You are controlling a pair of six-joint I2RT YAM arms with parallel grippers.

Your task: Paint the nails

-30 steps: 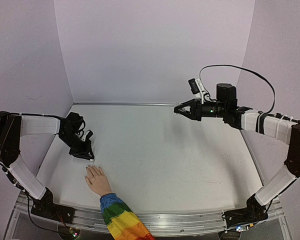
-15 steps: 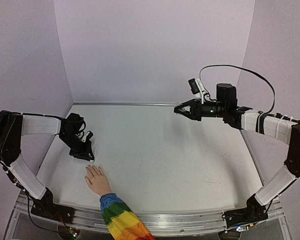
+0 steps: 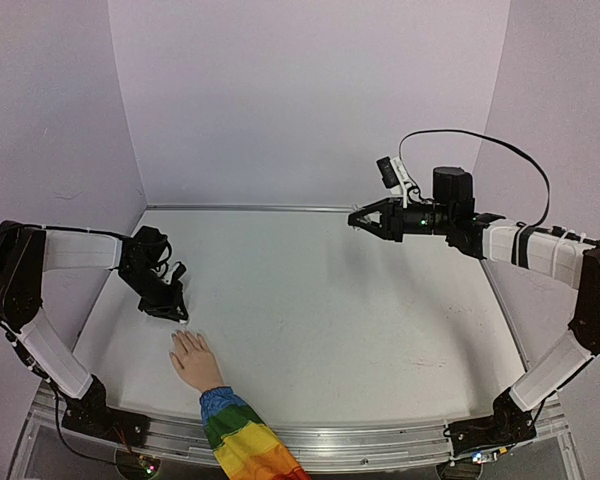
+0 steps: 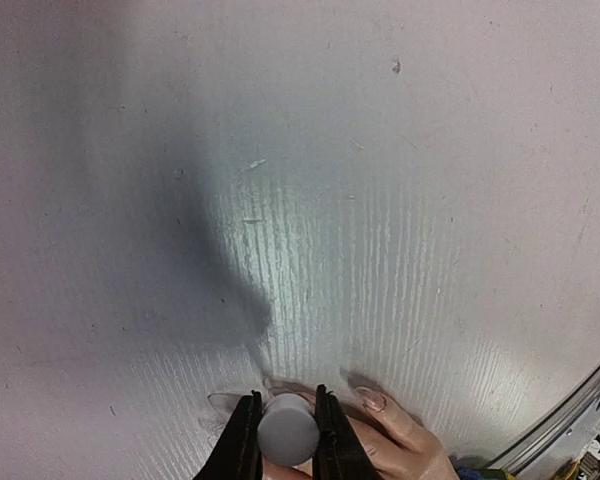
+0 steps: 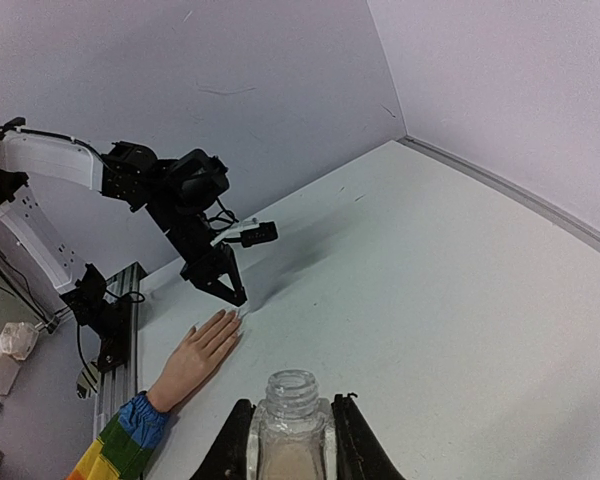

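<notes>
Our left tool point(image 3: 178, 314) pinched the cap point(image 4: 287, 430) just above the fingertips of the hand point(image 3: 192, 358), whose nails point(image 4: 372, 402) lay on the bench point(image 3: 330, 300). They looked bare, so we judged the painting barely begun. Well right of the hand, our right tool point(image 5: 292, 440) clamped the open bottle point(image 5: 292, 415).

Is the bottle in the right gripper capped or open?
Open. The bottle shows a bare threaded mouth with no cap, clamped in the right gripper.

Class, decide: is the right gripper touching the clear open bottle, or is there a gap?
Touching. The right wrist view shows the right gripper with both fingers pressed against the sides of the clear bottle, no gap.
</notes>
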